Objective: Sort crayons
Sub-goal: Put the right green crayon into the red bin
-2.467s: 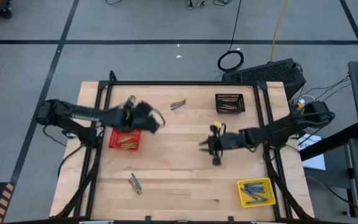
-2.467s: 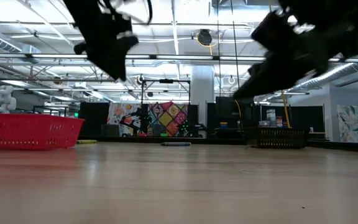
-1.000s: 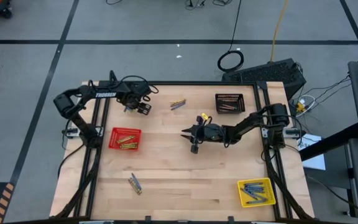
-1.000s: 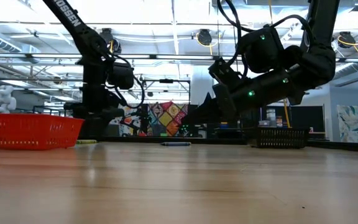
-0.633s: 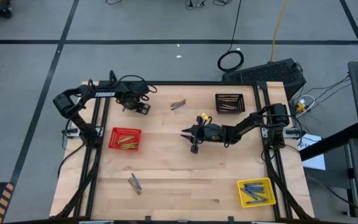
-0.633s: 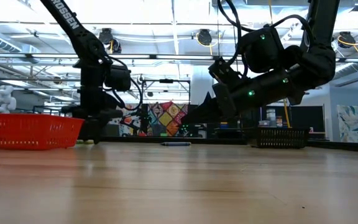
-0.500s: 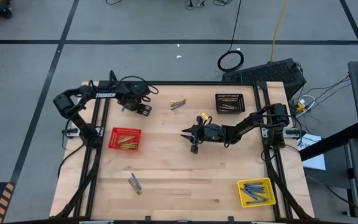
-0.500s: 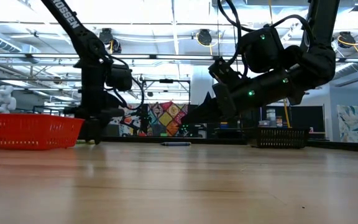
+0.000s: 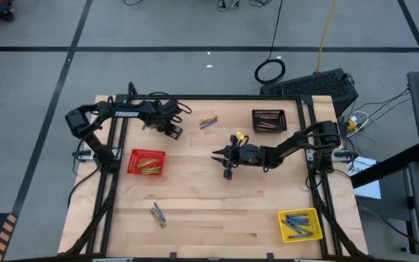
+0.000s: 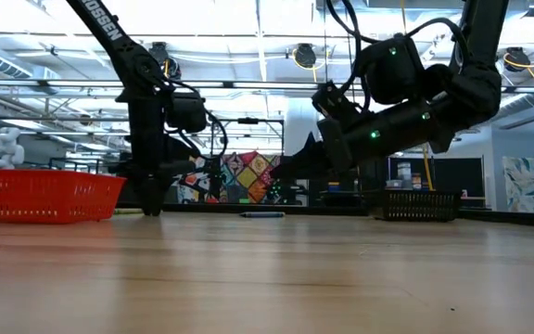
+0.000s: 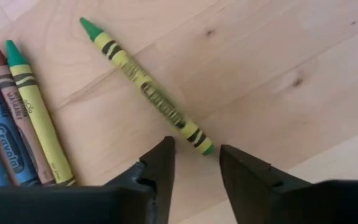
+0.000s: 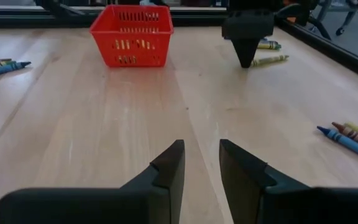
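Left gripper (image 11: 194, 155): fingers parted, low over yellow-green crayon (image 11: 146, 86), likely lining up a grasp | crayon lies loose near table's far-left edge | Right gripper (image 12: 199, 163): parted, empty, waiting mid-table.

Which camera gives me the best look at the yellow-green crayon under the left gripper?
The left wrist view: the yellow-green crayon lies whole on the wood ahead of the open left gripper. The right wrist view shows it small and distant; the high and low views barely show it.
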Motion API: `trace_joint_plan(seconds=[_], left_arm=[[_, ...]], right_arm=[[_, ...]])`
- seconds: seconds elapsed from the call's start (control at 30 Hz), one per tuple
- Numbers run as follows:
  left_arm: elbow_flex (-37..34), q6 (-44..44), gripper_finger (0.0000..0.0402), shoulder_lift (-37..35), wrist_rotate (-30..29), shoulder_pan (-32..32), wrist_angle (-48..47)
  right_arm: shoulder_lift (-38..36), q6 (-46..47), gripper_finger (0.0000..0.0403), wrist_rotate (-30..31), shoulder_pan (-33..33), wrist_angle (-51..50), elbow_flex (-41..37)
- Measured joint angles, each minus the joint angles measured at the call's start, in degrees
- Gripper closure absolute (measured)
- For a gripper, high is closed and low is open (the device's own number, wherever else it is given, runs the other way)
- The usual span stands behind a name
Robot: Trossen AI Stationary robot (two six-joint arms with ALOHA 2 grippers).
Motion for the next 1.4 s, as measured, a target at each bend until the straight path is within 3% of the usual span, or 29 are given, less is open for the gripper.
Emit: trace_joint_plan(seconds=[0.47, 0.73, 0.83, 0.93, 1.07, 1.27, 1.4], left_arm=[[-0.1, 1.2, 0.0392, -0.6, -4.5, -3.5, -2.3], [0.1, -3.3, 0.0396, -7.8, -4.0, -9.8, -13.0], [0.1, -3.5, 0.0394, -9.6, -5.7, -10.5, -10.8], [0.1, -3.5, 0.0372, -9.7, -5.4, -8.5, -5.7], [0.2, -5.1, 0.0304, -8.5, -6.1, -5.7, -0.2], [0.2, -14.1, 0.0194, -5.8, -14.5, -3.8, 4.5], [0.2, -16.8, 0.0169, -2.8, -17.2, -4.0, 7.0]], right_arm=[[-10.8, -2.6, 0.0316, 0.1, 0.0, -18.2, 0.0], [-11.2, -2.7, 0.0316, 0.2, 0.0, -19.7, 0.0], [-11.2, -3.8, 0.0316, 0.2, 0.0, -19.6, 0.0], [-11.2, -4.5, 0.0316, 0.2, 0.0, -19.4, 0.0], [-11.2, -4.2, 0.0316, 0.2, 0.0, -19.2, 0.0], [-11.2, -4.1, 0.0316, 0.2, 0.0, -19.2, 0.0], [-11.2, -4.1, 0.0316, 0.2, 0.0, -19.2, 0.0]])
